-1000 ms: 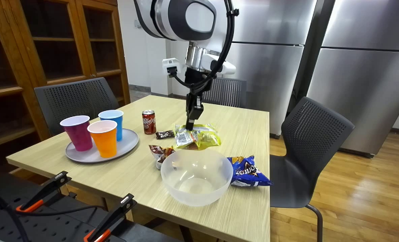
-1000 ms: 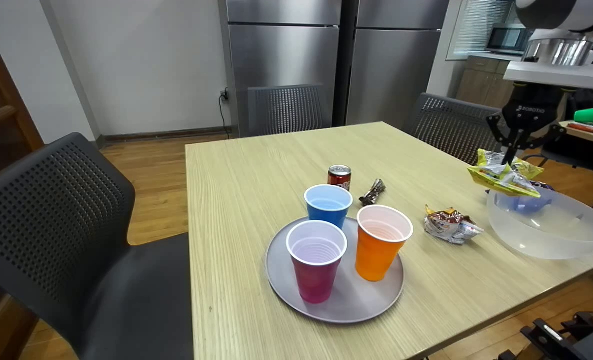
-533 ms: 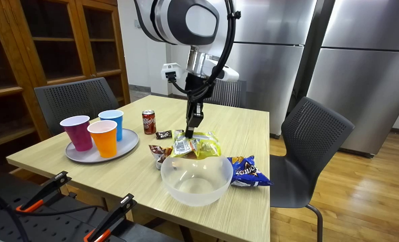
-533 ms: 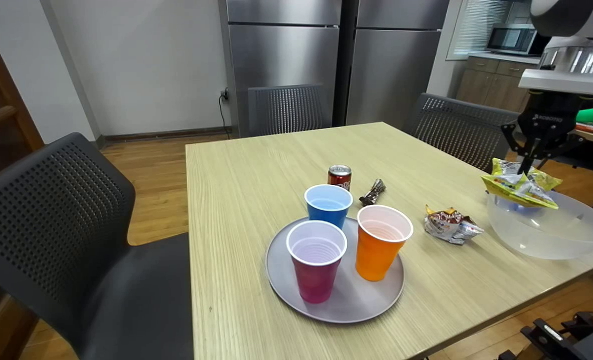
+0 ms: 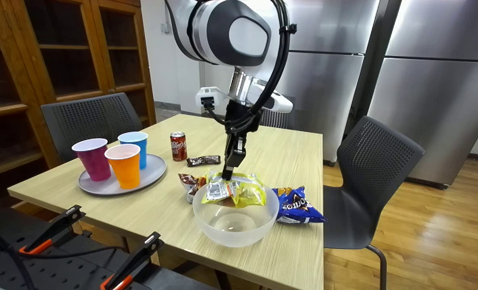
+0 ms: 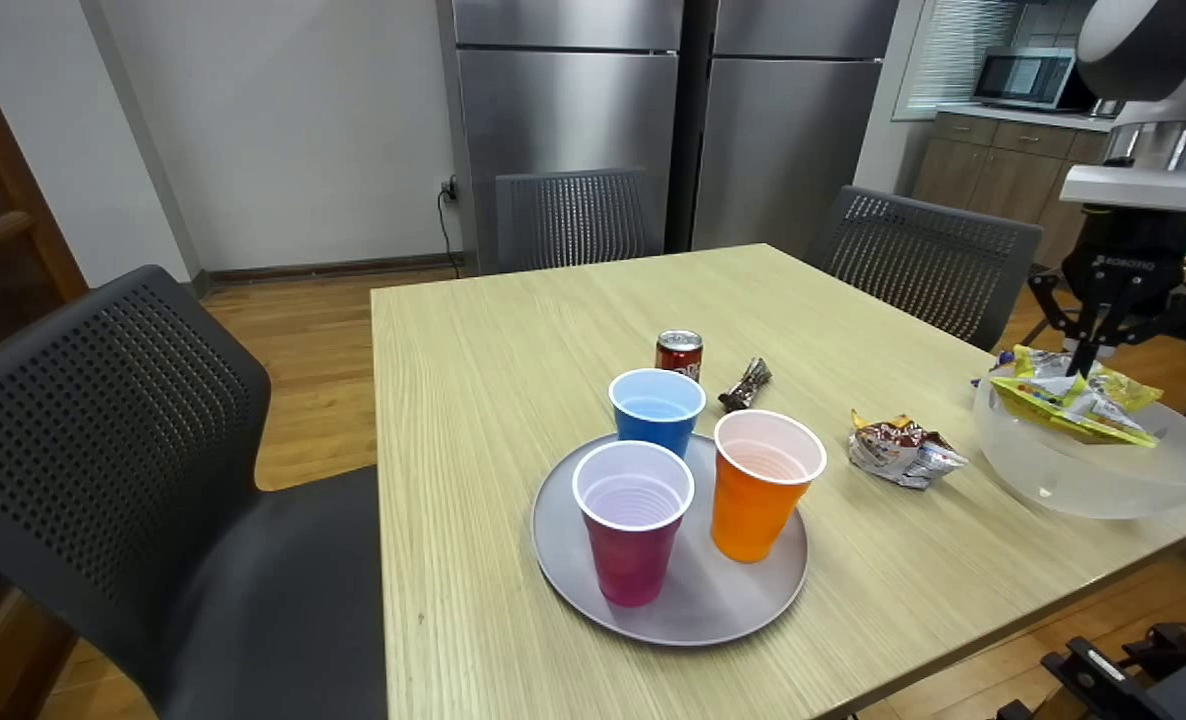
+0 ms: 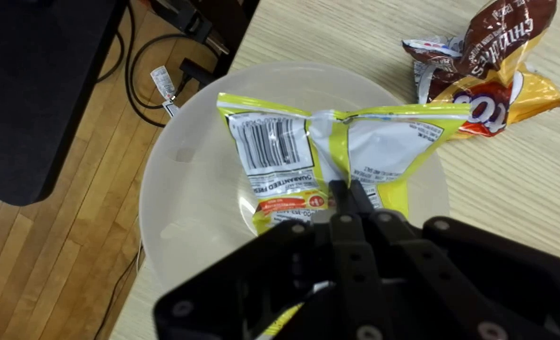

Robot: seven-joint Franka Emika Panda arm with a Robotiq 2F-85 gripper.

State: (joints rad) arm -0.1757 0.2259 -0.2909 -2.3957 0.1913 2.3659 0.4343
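My gripper [image 5: 226, 175] is shut on a pinched fold of a yellow snack bag [image 5: 252, 196], which hangs over the translucent bowl [image 5: 235, 237]. In the wrist view the fingertips [image 7: 339, 189] clamp the wrapper [image 7: 280, 156], with its barcode side facing up and its top seal spread wide. That bag covers part of the bowl [image 7: 166, 212] beneath it. In an exterior view the bag [image 6: 1068, 405] overlaps the bowl's rim and hangs partly inside its mouth; whether it touches the bowl I cannot tell. The gripper [image 6: 1081, 370] points downward there.
A brown snack bag [image 5: 191, 186] lies by the bowl, and a blue Doritos bag [image 5: 297, 207] rests against its far side. Farther off are a dark wrapped bar [image 5: 203, 160], a soda can [image 5: 178, 146] and a grey plate [image 6: 683, 625] with three cups. Chairs surround the table.
My gripper has carried the yellow bag down and across, from beyond the bowl to over its opening. The dark bar shows more fully now. Everything on the table has stayed put.
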